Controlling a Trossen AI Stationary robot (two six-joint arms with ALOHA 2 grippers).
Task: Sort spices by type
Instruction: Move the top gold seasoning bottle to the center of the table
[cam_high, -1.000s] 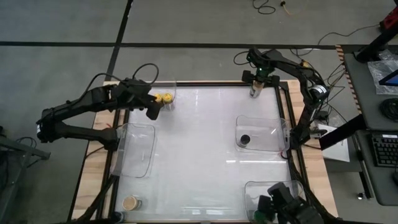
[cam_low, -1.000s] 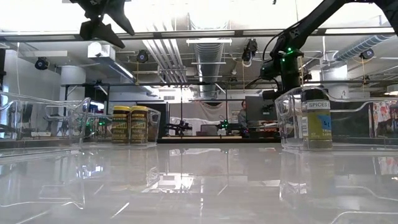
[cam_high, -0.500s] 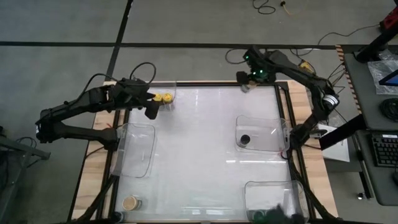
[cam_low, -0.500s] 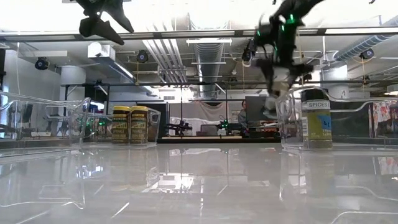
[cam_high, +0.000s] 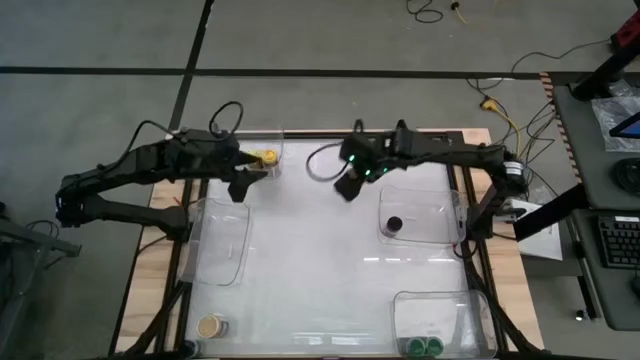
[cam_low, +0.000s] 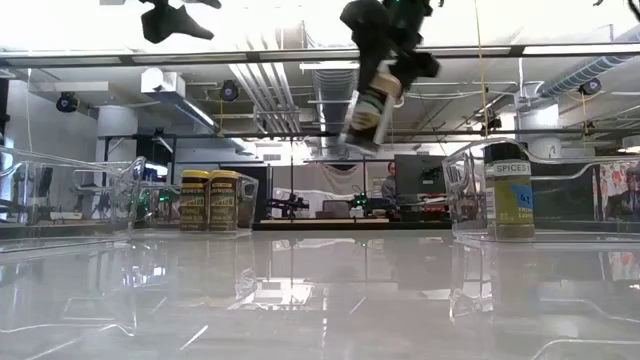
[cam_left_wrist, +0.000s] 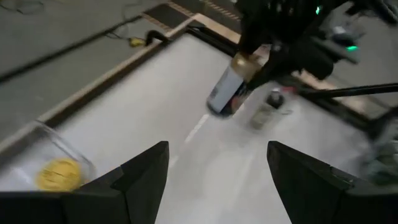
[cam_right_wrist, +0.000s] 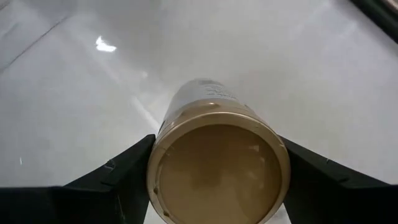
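The right pincer (cam_low: 385, 85) hangs high over the far middle of the glossy white table (cam_high: 320, 240), pinching a small tan-lidded cylindrical spice jar (cam_low: 368, 110) by its lid end. The jar tilts in the air, well clear of the surface; the right wrist view looks straight onto its beige lid (cam_right_wrist: 219, 167) with a dark finger on either side.

The left pincer (cam_high: 240, 180) hovers above the far left corner with its fingers spread and nothing between them, close to the clear plastic tray (cam_high: 268, 160) where two yellow-lidded spice jars (cam_low: 210, 200) stand side by side.

From where I stand, the sorting looks well along. The yellow pair sits together in its far-left tray. Two green-lidded jars (cam_high: 426, 346) share the clear tray at the near right corner (cam_high: 440, 300). A black-lidded jar (cam_high: 394, 224) stands alone in the clear tray on the right side (cam_high: 420, 195). Another tan-lidded jar (cam_high: 210, 325) stands at the near left corner; I can't tell whether it is inside a tray. The large clear tray on the left (cam_high: 220, 240) looks empty.

So what seems left is the jar in the air. My guess is it belongs with the tan-lidded one at the near left, which means a long carry across the table before it can be set down.
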